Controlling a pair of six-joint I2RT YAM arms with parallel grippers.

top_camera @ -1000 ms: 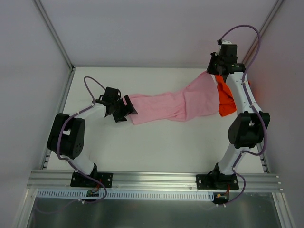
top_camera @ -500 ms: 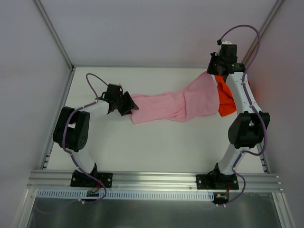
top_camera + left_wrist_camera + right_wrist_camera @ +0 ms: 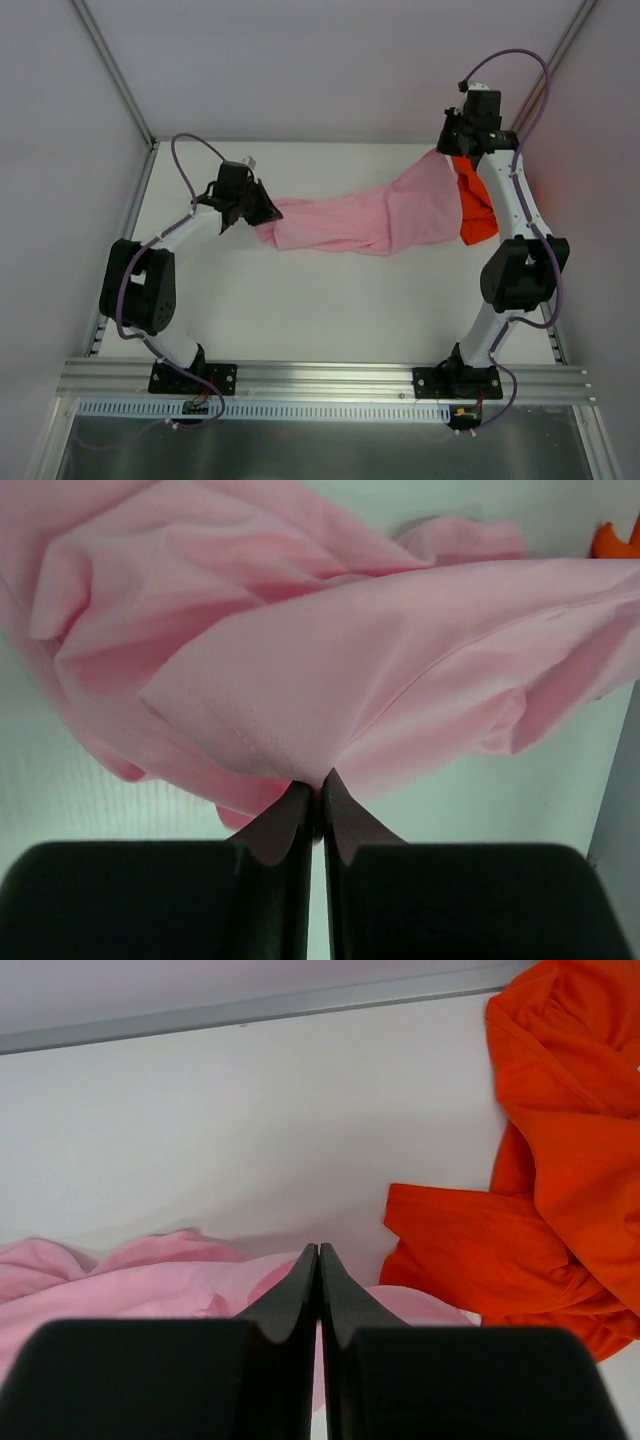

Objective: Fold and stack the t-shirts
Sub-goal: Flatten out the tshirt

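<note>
The light pink t-shirt (image 3: 370,220) stretches across the back of the table as a long twisted band. My left gripper (image 3: 268,212) is shut on its left end; in the left wrist view the cloth (image 3: 300,660) fans out from the pinched fingertips of the gripper (image 3: 320,778). My right gripper (image 3: 447,152) is shut at the shirt's raised right corner, and pink cloth (image 3: 150,1280) hangs under that gripper (image 3: 318,1250). The bright orange t-shirt (image 3: 478,215) lies crumpled at the back right, partly under the pink one, and shows in the right wrist view (image 3: 560,1180).
The white table (image 3: 330,300) is walled at the back and on both sides. A metal rail (image 3: 320,375) runs along the near edge, where the arm bases are bolted. The right arm's elbow (image 3: 522,270) stands over the table's right side.
My left gripper has gone from open to shut on the pink t-shirt's left end and has moved toward the back, bunching that end. The right arm has not moved.
</note>
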